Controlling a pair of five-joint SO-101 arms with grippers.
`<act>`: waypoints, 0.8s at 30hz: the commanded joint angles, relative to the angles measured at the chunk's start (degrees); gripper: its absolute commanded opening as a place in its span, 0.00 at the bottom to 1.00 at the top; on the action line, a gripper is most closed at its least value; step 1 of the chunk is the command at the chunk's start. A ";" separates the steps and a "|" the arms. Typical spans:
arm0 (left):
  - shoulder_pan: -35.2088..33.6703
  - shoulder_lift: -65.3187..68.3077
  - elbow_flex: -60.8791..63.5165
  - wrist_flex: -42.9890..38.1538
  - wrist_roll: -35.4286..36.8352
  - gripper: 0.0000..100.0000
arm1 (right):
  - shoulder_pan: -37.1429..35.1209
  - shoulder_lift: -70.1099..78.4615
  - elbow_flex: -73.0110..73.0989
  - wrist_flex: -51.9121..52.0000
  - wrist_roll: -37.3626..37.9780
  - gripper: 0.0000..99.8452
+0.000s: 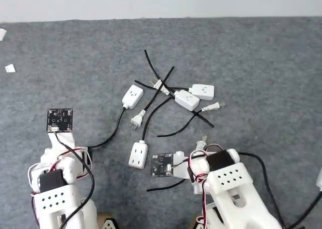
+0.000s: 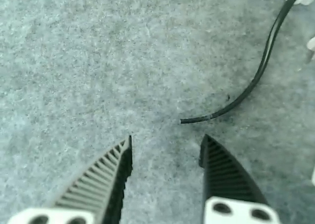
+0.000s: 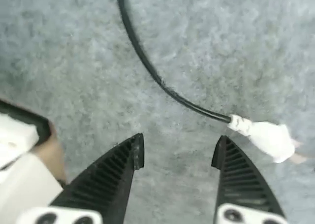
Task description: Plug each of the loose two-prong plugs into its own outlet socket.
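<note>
1. The left gripper hangs released and empty, its ribbed black jaws spread above the grey, felt-covered desk. The bare end of a thin, glossy black cord lies just past its tips.
2. The right gripper is also released, jaws wide, grasping nothing. A small white moulded two-prong plug on its black lead lies flat just beside one finger. I judge this plug not to be lined up for grasping.
3. A white, blocky plastic outlet socket sits near the desk's near edge, between the two arms, probably the handiest target.
4. Three more white sockets and several loose plugs lie tangled among crossing cords mid-desk. None appears plugged in.
5. The soft felt should stop the smooth plastic from sliding.
</note>
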 commanded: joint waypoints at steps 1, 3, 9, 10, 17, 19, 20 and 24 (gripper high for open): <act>-0.26 -0.70 -0.66 -2.55 -0.62 0.21 | 0.04 -0.92 -6.77 3.91 5.63 0.23; -0.26 -0.70 -0.48 -3.43 -0.62 0.21 | -0.22 -0.75 -8.88 5.58 9.05 0.23; -0.35 -0.70 -0.48 -3.69 -0.62 0.21 | -2.59 -0.48 -8.00 2.24 14.07 0.22; -0.35 -0.70 -0.48 -3.69 -0.62 0.21 | -2.59 -0.48 -7.03 0.48 14.95 0.21; -0.26 -0.70 -0.40 -4.92 -0.70 0.21 | 0.84 -0.48 -2.29 -8.57 20.13 0.12; -0.26 -0.70 -0.40 -5.10 -0.70 0.21 | 3.30 -0.48 -1.23 -10.24 22.51 0.13; -0.26 -0.70 -0.13 -5.27 -0.70 0.21 | 4.62 -0.48 -0.62 -11.38 23.65 0.14; -0.18 -0.70 -0.13 -5.36 -0.70 0.21 | 8.22 -0.40 1.67 -16.75 26.64 0.14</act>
